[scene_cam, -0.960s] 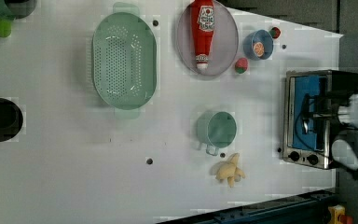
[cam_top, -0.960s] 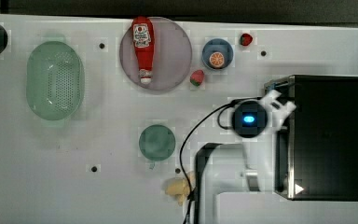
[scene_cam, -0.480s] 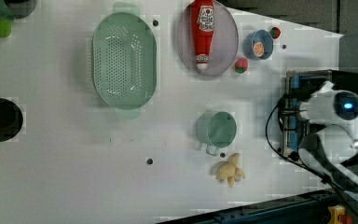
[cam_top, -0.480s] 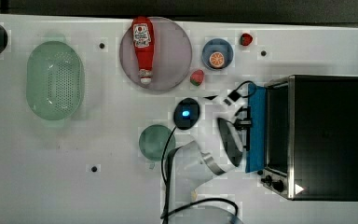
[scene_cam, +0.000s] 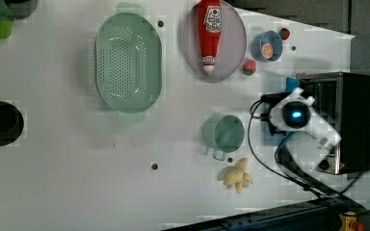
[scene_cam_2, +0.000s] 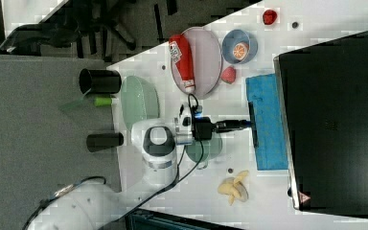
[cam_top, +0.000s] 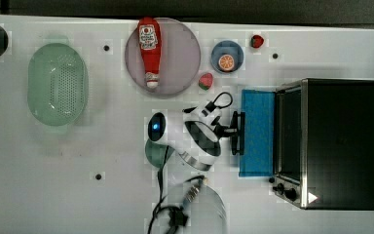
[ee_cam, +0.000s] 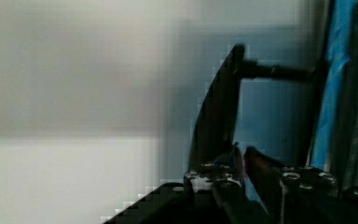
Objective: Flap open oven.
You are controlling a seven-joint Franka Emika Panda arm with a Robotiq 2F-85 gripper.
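One oven [cam_top: 338,141], one ketchup bottle [cam_top: 149,48], two strawberries [cam_top: 206,81], one colander [cam_top: 57,84].

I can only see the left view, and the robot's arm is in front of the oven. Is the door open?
Observer: Yes. In the top view the blue door lies flat out in front of the oven.
Operator: Is the robot holding it?
Observer: In the right view the gripper is shut on the door's dark handle, near the bar's middle.
Operator: Is the handle stuck flat on the glass?
Observer: No. In the wrist view the bar stands off the door on a short post.
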